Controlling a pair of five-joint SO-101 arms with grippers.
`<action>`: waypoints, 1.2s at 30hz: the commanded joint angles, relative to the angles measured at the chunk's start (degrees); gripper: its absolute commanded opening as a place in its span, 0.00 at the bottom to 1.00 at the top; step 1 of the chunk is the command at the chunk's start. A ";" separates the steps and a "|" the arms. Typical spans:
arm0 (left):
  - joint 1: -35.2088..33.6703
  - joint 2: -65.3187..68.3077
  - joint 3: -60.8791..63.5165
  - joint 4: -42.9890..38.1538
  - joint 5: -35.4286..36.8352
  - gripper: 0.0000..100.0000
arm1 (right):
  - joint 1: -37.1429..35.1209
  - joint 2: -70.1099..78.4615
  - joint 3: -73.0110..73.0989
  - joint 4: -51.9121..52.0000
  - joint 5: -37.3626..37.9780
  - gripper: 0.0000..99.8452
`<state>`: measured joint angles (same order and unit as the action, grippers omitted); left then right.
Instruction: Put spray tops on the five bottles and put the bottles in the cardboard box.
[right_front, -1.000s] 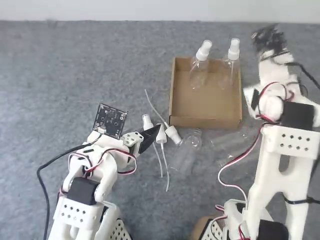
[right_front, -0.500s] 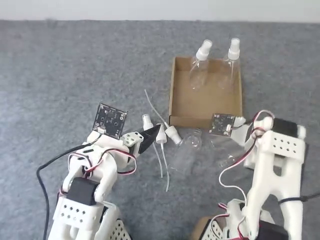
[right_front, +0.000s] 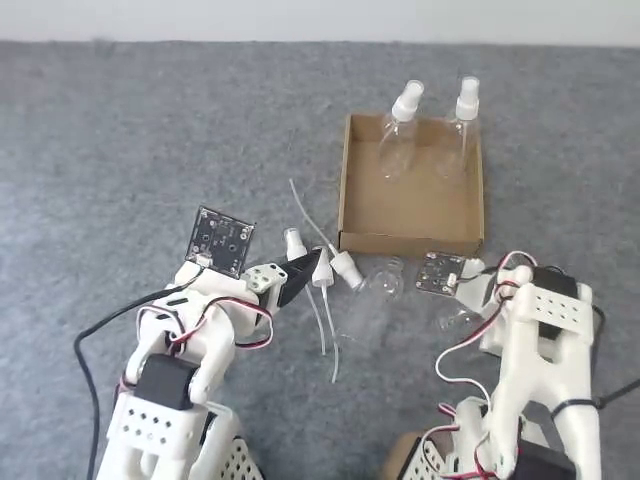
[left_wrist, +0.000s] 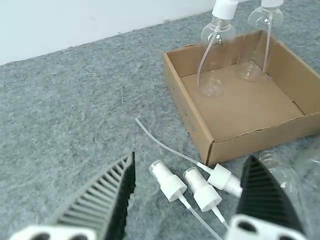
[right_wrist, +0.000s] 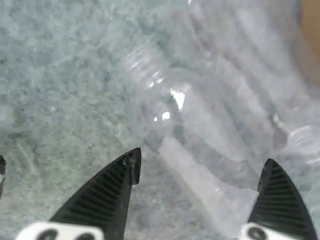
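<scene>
The cardboard box (right_front: 362, 200) holds two clear bottles with spray tops, one (right_front: 400, 135) beside the other (right_front: 460, 128), upright along its far wall. Three loose spray tops (left_wrist: 167, 182) (left_wrist: 202, 191) (left_wrist: 226, 178) lie on the carpet in front of the box's left corner. My left gripper (left_wrist: 182, 200) stands open just short of them, holding nothing. Uncapped clear bottles (right_front: 375, 295) (right_front: 455, 310) lie in front of the box. My right gripper (right_wrist: 192, 200) hangs open low over one lying bottle (right_wrist: 200, 135), whose threaded neck (right_wrist: 145, 65) is bare.
Grey carpet (right_front: 150, 150) covers the whole table, with wide free room at the left and far side. The spray tops' thin dip tubes (right_front: 305, 215) trail across the carpet beside the box. The right arm's body (right_front: 535, 330) stands at the front right.
The right arm has swung from beyond the box's right side back to the near side and dropped low over the lying bottles. The left arm has kept still.
</scene>
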<state>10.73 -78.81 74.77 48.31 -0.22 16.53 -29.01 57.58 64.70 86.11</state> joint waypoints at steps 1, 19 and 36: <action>-0.09 0.18 -0.57 -1.49 0.44 0.32 | 5.05 -2.51 -0.18 -0.22 0.79 0.28; 0.35 0.18 -0.48 -1.41 0.53 0.32 | 36.00 -1.89 -6.24 -9.63 -18.64 0.07; -2.02 6.86 -19.82 18.11 -1.41 0.27 | 27.91 17.36 -25.05 -8.75 -53.19 0.07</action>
<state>10.29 -77.67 60.26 64.84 -0.31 45.19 -20.13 41.49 56.18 35.74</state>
